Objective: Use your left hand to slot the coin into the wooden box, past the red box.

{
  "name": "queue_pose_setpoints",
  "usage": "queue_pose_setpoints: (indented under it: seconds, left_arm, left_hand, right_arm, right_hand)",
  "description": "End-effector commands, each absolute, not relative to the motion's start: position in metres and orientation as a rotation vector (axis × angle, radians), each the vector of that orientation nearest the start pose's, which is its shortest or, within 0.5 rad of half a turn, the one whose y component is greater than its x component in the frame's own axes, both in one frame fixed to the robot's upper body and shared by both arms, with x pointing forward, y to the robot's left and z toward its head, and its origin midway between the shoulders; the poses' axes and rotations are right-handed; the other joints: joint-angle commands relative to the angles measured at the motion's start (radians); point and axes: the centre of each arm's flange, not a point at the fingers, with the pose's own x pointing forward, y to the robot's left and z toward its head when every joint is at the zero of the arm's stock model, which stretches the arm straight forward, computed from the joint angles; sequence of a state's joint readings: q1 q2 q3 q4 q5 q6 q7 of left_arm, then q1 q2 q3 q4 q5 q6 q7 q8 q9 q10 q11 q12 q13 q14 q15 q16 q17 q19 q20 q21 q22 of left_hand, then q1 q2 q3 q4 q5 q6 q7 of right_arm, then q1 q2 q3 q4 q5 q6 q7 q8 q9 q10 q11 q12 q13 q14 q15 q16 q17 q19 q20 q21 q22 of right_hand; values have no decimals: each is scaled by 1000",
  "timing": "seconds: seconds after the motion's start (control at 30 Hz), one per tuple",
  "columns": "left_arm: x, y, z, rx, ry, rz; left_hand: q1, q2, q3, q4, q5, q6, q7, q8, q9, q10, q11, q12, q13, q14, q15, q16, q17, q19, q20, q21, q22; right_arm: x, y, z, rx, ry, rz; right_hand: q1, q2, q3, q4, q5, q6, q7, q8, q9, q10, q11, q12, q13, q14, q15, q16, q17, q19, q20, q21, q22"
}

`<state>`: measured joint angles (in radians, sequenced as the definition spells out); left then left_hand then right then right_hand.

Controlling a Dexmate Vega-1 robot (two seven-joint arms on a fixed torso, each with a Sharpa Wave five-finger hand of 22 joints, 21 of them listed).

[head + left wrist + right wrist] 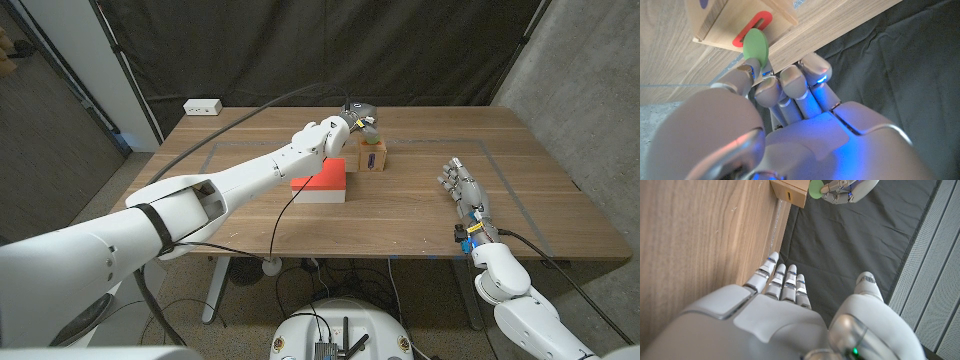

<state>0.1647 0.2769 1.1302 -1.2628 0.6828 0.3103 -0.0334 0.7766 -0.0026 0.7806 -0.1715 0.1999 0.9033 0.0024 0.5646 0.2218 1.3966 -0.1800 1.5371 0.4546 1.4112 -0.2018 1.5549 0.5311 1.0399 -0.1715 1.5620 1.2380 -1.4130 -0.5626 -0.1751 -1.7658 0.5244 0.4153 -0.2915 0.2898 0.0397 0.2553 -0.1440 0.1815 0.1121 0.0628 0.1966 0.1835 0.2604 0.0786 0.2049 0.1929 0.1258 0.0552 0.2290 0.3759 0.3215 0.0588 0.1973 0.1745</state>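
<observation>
The wooden counter (250, 205) carries the red box (322, 180) near its middle, with the small wooden box (372, 155) just beyond it and slightly to the right. The left robot hand (352, 124) reaches past the red box and hovers over the wooden box, pinching the green coin (755, 44) at the red-rimmed slot (754, 30) on the box's top. The right robot hand (462, 188) waits well apart on the right, fingers straight and holding nothing.
</observation>
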Motion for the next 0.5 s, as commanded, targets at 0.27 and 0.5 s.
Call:
queue_pose_setpoints:
  seconds: [0.27, 0.5]
  left_arm:
    - [656, -21, 115, 1669, -773, -68]
    - [658, -21, 113, 1669, -767, -73]
  left_hand:
    - [-8, 2, -3, -1, -3, 9, 0, 4, 4, 0, 3, -3, 2, -3, -3, 1, -6, -4, -38, 1, 3]
    - [-8, 2, -3, -1, -3, 11, -1, 3, 4, 3, 3, -4, -1, -1, -3, 3, -10, -6, -38, 0, 3]
  right_arm:
    - [518, -312, -133, 107, -626, -29]
    - [519, -312, -134, 109, -622, -30]
  right_hand:
    - [3, 6, 3, -2, 6, 2, 2, -1, 3, 9, -1, -3, 4, 7, 2, 5, 2, 4, 3, 5, 4]
    - [4, 6, 3, -2, 6, 2, 1, -1, 3, 9, -2, -4, 4, 8, 1, 5, 2, 5, 4, 5, 4]
